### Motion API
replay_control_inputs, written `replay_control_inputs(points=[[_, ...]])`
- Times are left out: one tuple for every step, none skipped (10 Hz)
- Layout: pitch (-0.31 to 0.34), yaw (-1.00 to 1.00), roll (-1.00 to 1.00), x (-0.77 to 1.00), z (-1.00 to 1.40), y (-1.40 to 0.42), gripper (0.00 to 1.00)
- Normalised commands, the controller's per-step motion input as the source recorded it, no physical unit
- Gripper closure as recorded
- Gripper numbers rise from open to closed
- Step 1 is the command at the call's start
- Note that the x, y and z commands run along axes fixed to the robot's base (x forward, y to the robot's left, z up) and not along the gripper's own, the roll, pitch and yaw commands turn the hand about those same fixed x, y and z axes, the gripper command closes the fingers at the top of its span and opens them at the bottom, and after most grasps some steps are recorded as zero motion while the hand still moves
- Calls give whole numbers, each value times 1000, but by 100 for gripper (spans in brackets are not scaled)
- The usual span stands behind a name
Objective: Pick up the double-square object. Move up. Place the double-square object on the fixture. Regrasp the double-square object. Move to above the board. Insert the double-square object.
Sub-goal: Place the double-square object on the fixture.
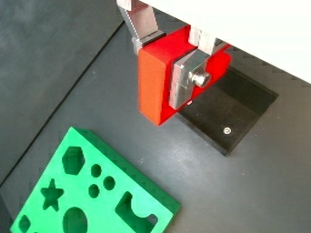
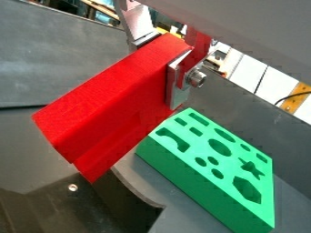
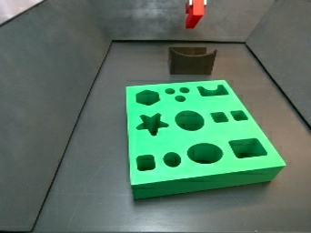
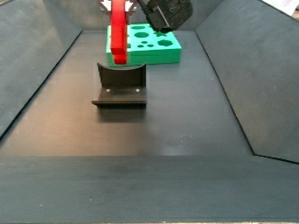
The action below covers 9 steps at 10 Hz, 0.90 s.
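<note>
gripper [image 1: 174,56] clamped on double-square object [image 1: 158,84], held aloft | fixture [image 4: 121,84] directly below, board [image 3: 197,136] beyond | risk: block gripped near one end, could be tilted or mis-seated on the notch

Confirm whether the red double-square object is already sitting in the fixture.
No: in a side view the double-square object hangs in the hand, above the fixture.
</note>
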Motion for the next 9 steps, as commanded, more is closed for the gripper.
replay_control_inputs(points=[[168, 4, -1000, 120, -1000, 132, 100], [205, -55, -951, 138, -1000, 138, 100], [218, -88, -801, 151, -1000, 135, 100], [200, -122, -642, 160, -1000, 139, 100], [171, -153, -479, 164, -1000, 142, 100], [128, -182, -283, 176, -1000, 137, 100], [93, -192, -198, 182, -1000, 134, 100], [57, -194, -162, 168, -888, 121, 100], [27, -182, -112, 125, -789, 112, 100]])
